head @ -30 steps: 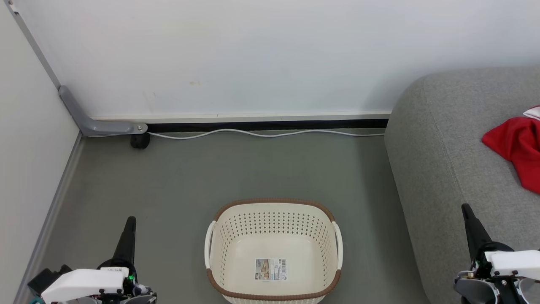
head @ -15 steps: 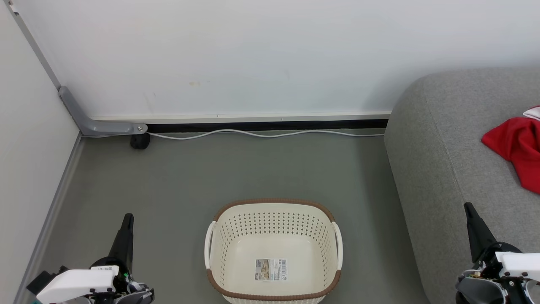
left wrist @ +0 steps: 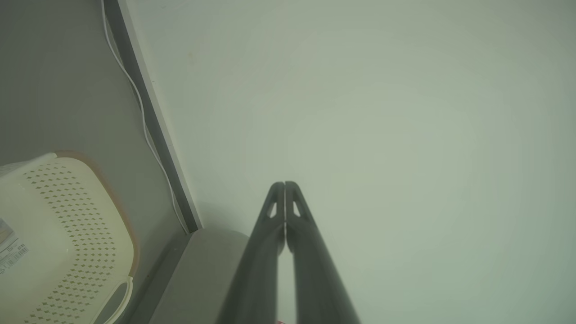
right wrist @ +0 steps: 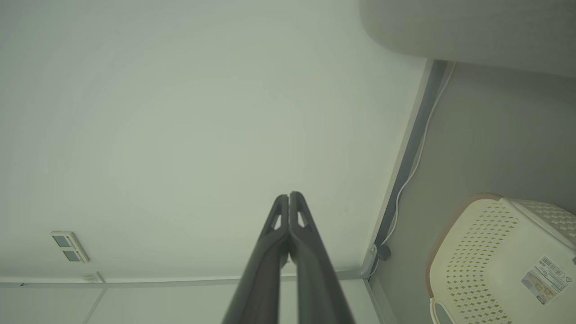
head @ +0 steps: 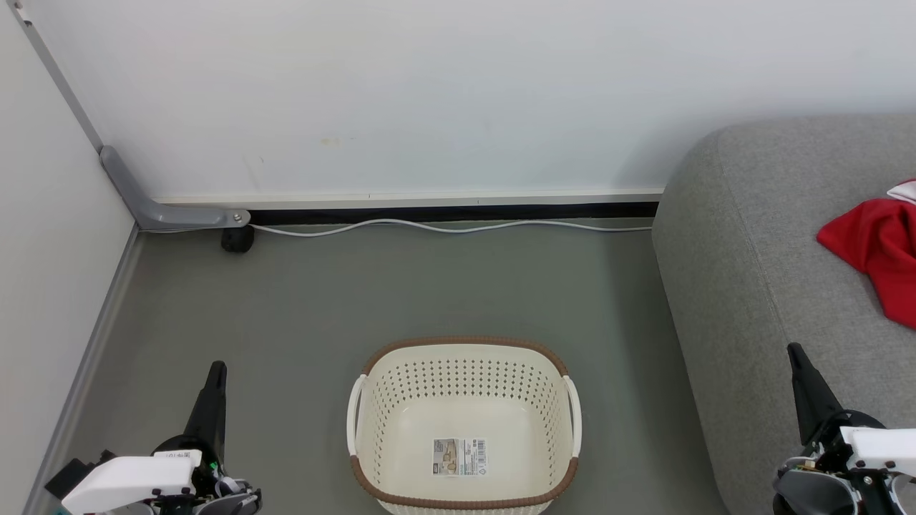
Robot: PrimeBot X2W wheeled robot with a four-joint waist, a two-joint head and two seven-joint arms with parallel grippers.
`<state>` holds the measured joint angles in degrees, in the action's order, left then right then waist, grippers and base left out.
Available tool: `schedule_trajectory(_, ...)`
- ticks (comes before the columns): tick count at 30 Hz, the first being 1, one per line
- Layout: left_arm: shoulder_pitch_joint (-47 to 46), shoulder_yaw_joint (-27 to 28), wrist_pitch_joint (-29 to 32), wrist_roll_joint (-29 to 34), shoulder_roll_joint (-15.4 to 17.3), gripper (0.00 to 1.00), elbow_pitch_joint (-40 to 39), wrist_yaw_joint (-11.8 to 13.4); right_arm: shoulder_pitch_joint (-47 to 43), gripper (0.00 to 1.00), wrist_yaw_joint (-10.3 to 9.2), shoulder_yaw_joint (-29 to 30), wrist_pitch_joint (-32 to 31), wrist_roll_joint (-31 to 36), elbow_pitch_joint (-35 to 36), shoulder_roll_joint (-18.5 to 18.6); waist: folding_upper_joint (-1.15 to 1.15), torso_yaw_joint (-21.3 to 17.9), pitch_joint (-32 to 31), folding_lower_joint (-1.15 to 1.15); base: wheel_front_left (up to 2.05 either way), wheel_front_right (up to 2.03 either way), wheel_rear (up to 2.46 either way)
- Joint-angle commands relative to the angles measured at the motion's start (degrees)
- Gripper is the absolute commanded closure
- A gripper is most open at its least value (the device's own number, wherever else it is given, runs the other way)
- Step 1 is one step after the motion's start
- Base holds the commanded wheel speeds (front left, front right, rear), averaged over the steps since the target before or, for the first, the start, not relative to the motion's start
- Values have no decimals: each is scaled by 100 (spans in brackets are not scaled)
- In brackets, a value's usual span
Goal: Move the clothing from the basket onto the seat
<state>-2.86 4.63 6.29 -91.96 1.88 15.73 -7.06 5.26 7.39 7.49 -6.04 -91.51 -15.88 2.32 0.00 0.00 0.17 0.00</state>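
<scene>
clothing (head: pixel 876 250): red, lying on seat (head: pixel 744 250)
basket (head: pixel 464 345): on floor (head: pixel 372 286), beside seat
left gripper (head: pixel 217 368): clenched, bare
right gripper (head: pixel 791 350): clenched, bare

place: mock living-room bay | evidence: grey sofa (head: pixel 744 300) beside right tool (head: pixel 791 350), laundry basket (head: pixel 465 340), partition walls (head: pixel 429 93), floor cable (head: pixel 444 227)

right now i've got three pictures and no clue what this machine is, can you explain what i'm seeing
It's a robot with two arms. The picture showing both is from a camera on its head, looking down: its left gripper and right gripper are the dark tongs at the bottom corners, both shut, holding nothing. The other two come from cameras on its wrists, looking along those fingers at the wall. A white basket stands on the floor, empty but for a label. A red garment lies on the grey sofa at the right.
</scene>
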Motion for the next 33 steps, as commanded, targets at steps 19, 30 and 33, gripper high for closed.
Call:
schedule_trajectory(19, -333, 189, 20, -20, 99, 100, -167, -43, 92, 100, 10, -96, -46, -65, 186, 55, 0, 0, 0, 0, 0, 0, 0)
schedule_trajectory(30, -333, 189, 20, -21, 99, 100, -167, -43, 92, 100, 10, -96, -45, -65, 186, 55, 0, 0, 0, 0, 0, 0, 0)
schedule_trajectory(33, -333, 189, 20, -21, 99, 100, -167, -43, 92, 100, 10, -96, -45, -65, 186, 55, 0, 0, 0, 0, 0, 0, 0)
